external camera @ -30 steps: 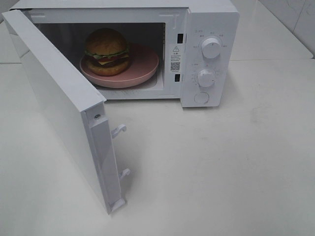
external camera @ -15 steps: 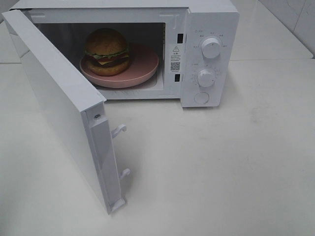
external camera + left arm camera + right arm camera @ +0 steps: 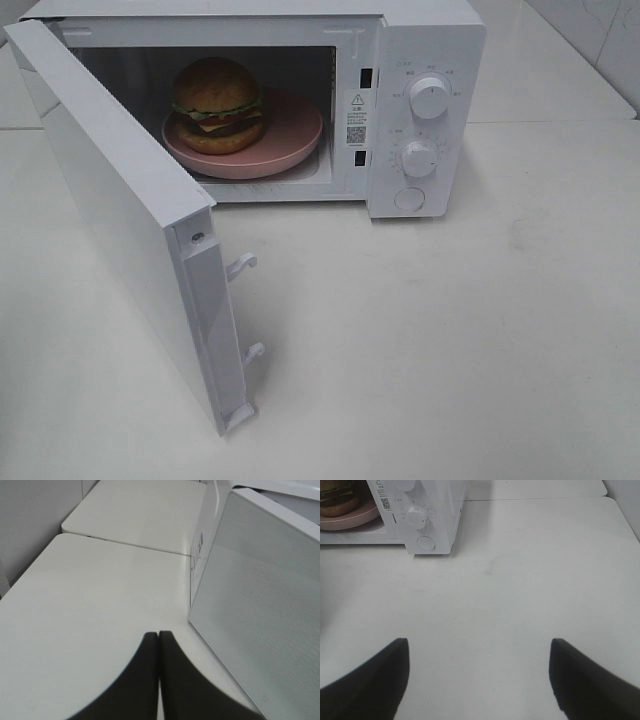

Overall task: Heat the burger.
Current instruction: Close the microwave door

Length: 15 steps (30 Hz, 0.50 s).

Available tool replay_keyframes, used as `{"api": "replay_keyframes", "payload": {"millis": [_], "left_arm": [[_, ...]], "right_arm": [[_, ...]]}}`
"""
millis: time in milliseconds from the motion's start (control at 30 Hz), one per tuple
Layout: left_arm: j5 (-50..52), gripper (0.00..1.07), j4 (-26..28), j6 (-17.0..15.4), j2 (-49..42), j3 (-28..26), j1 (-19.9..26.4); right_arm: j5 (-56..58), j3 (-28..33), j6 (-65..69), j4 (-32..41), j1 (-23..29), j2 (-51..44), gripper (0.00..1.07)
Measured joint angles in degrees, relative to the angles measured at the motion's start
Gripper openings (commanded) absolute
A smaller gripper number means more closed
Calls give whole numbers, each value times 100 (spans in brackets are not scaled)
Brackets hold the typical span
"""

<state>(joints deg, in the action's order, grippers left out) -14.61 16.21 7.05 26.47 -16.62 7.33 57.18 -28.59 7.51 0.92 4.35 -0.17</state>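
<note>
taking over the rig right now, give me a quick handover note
Claws: left claw shut on nothing, near the outer face of the door; right claw open and empty over the table.
Things: burger sits on the pink plate inside the microwave.
Done: burger loaded.
Left: close the wide-open door, then set the knobs.

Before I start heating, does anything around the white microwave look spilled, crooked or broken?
Nothing stands out. The golden-brown domed burger sits upright on the round pink plate, toward its left side in the high view, inside the white microwave. The white door stands wide open, and no spill shows on the white table.
</note>
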Motion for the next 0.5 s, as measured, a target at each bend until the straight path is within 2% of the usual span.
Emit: {"api": "replay_keyframes", "payload": {"millis": [133, 500], "left_arm": [[928, 0, 0, 80, 596, 143, 0], [2435, 0, -63, 126, 2137, 149, 0]], "right_arm": [[0, 0, 0, 0, 0, 0, 75], [0, 0, 0, 0, 0, 0, 75]]}}
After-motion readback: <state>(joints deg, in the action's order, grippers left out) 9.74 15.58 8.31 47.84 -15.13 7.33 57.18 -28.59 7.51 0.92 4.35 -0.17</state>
